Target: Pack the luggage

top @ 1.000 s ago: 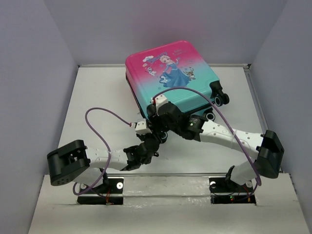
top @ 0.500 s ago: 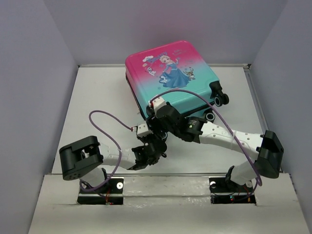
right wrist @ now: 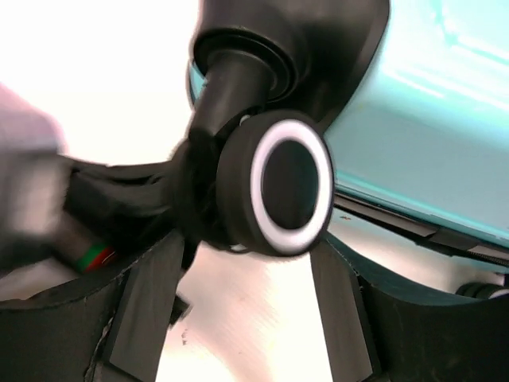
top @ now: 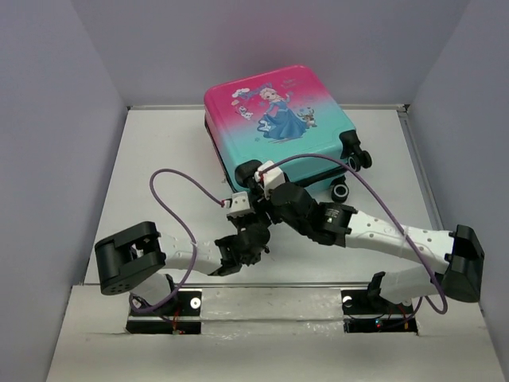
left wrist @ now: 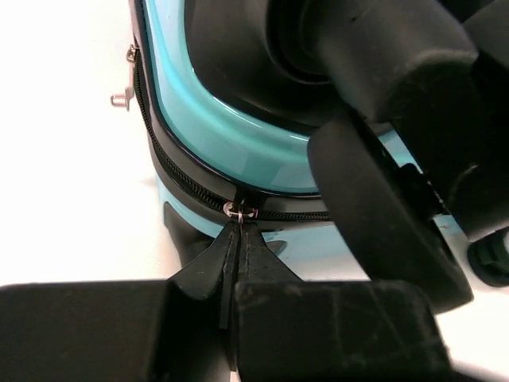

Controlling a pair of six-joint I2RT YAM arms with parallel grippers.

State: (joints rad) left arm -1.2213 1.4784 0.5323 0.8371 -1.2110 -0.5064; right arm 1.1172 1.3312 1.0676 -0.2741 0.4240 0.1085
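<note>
The luggage lies flat and closed at the back of the table, princess print up. My left gripper is at its near-left corner. In the left wrist view its fingers are shut on the zipper pull of the black zipper band. My right gripper is at the same corner. In the right wrist view it is open, with a black wheel with a white ring just above its fingertips. The lining is hidden.
Two more wheels stick out on the suitcase's right side. A second metal zipper tab hangs further along the band. Grey walls enclose the white table. The two arms meet close together in front of the suitcase.
My right gripper is still at the corner wheel. The suitcase has shifted slightly back. The left arm's elbow has moved right; its gripper stays at the corner.
</note>
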